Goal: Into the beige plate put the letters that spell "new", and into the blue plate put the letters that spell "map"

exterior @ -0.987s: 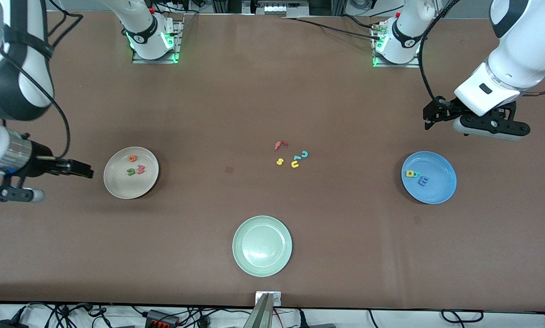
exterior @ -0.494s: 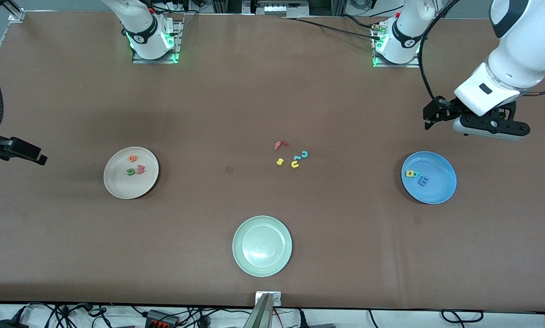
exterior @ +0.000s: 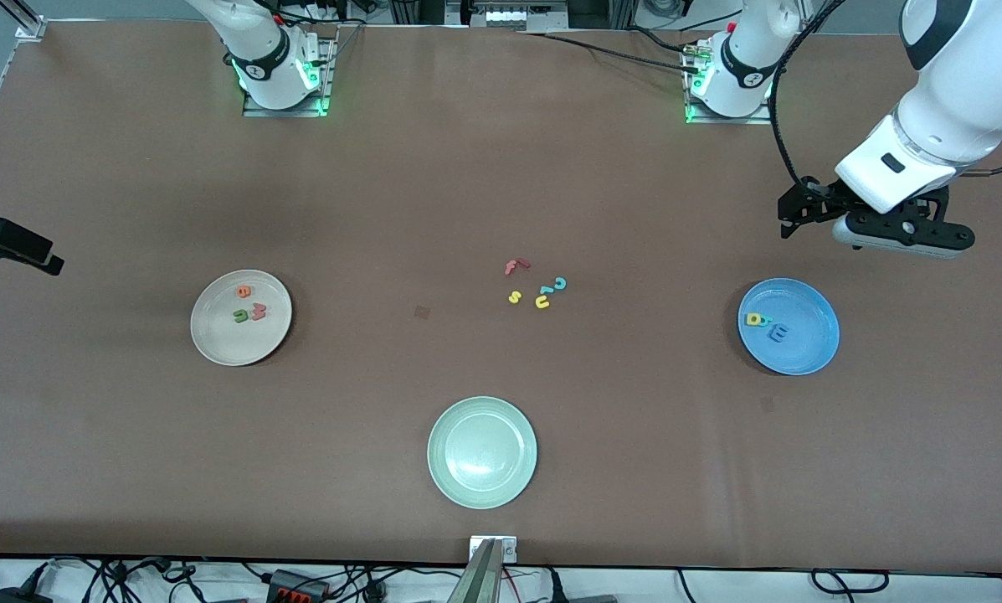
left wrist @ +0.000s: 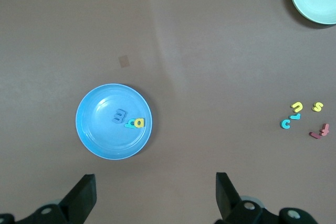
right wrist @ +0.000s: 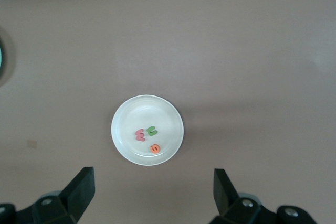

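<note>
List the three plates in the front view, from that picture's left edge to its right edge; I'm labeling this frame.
beige plate → pale mint-green plate → blue plate

both arms up off the table, nothing in either grip. left arm [exterior: 944,100] coming from its base [exterior: 731,79], big white link bent down at the left arm's end of the table, wrist roughly level. left gripper [left wrist: 155,195] hanging in the air, fingers [left wrist: 84,195] spread wide, nothing between them. right arm mostly out of the front view, only its base [exterior: 270,71] and a dark bit of the hand at the edge. right gripper [right wrist: 152,192] also high up, pointing straight down, fingers [right wrist: 81,187] wide apart and bare. neither touching anything.
</note>
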Robot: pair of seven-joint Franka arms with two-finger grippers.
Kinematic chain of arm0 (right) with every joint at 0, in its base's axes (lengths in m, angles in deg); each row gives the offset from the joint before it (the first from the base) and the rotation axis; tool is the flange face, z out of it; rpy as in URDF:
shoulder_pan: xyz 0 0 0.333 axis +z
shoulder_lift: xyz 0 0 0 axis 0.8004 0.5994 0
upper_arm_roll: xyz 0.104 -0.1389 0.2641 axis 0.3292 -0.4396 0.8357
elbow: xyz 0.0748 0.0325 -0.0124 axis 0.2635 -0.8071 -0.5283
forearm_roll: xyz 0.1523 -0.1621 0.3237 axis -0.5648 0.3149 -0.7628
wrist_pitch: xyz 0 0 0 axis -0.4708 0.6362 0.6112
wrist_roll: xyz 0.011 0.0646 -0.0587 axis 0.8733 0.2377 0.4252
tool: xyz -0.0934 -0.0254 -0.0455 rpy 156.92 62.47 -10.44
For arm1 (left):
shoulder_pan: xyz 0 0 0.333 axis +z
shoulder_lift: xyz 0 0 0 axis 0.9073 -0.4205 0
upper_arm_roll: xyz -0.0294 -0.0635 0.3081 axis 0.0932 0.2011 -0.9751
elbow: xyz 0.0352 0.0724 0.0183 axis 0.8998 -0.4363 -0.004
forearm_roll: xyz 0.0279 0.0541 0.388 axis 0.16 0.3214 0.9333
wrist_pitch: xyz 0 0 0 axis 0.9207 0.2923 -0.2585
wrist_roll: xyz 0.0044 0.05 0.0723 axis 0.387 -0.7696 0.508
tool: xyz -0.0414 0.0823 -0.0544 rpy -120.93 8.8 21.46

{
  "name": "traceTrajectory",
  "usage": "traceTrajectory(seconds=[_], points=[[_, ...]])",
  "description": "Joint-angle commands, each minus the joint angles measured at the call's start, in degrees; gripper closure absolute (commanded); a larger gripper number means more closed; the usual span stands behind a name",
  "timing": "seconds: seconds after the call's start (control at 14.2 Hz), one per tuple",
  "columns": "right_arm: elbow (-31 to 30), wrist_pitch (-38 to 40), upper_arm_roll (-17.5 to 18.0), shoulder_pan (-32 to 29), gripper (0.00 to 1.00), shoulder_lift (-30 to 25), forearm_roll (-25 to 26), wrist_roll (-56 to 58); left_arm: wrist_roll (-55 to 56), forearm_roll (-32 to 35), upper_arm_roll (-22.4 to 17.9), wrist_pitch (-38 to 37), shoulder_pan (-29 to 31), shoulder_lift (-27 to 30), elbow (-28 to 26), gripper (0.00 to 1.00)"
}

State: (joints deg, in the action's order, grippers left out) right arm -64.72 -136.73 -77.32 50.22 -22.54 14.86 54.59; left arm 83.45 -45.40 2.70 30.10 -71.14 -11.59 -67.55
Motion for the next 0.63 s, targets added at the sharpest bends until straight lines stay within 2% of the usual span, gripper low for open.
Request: traceTrajectory(seconds=[0.0,0.28,0.56], points=[[-1.66,0.29,-2.55,1.98,0.0,-1.72,0.95,1.19,-0.42,0.25,0.31,-1.1,0.29,0.63,0.49,0.0],[-3.67,2.66,-2.2,2.25,0.0,-3.56,3.05,1.71,-0.5,0.25,0.31,-1.02,0.38,0.54,0.49,0.0],[-13.33,1.09,-2.29,2.08,0.0,-10.49,2.97,1.54,-0.5,0.25,0.31,-1.1,0.38,0.54,0.49,0.0]])
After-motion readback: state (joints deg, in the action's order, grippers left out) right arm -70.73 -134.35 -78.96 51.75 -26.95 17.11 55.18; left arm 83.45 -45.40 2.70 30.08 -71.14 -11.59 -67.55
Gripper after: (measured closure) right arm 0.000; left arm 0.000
